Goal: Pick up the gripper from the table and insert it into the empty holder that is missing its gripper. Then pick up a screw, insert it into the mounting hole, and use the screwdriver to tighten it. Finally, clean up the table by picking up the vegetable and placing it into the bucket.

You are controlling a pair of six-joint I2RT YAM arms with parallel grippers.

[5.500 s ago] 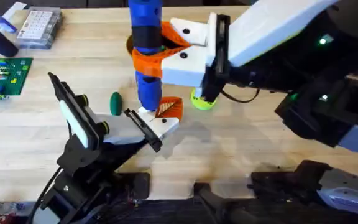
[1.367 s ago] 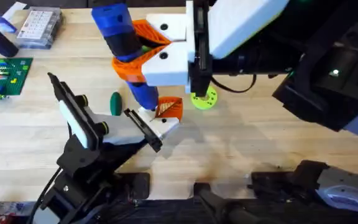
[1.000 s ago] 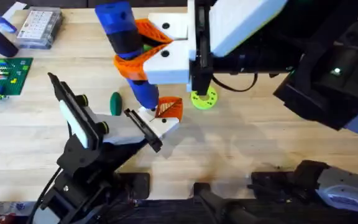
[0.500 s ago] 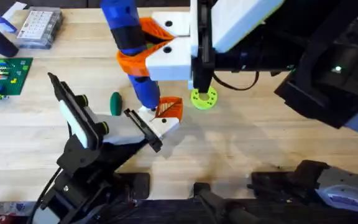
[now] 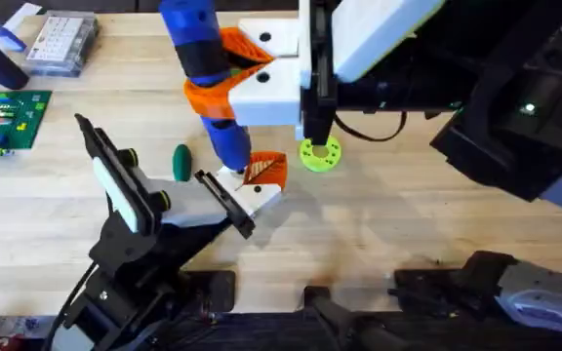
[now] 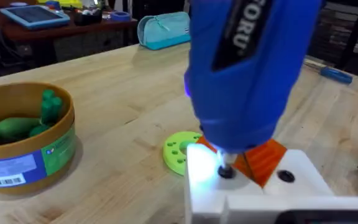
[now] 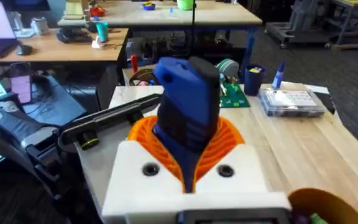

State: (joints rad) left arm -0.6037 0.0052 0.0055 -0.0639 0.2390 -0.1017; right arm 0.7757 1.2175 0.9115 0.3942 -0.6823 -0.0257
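Note:
The blue screwdriver leans with its top to the left, held in an orange bracket by my right gripper, which is shut on it. Its tip presses on the white holder at the end of my left arm, with a glow beside it. The mounting hole and screw are hidden under the tip; another dark hole lies next to it. The orange gripper sits in the holder. The dark green vegetable lies on the table left of the tip.
A lime-green disc lies right of the holder. The tan bucket holds green items. At the far left are a clear parts box and a green board. The table's front middle is bare wood.
Since 5.5 s ago the screwdriver has tipped from upright, its top swinging left, with the right gripper following. Over the last half second nothing visibly moves.

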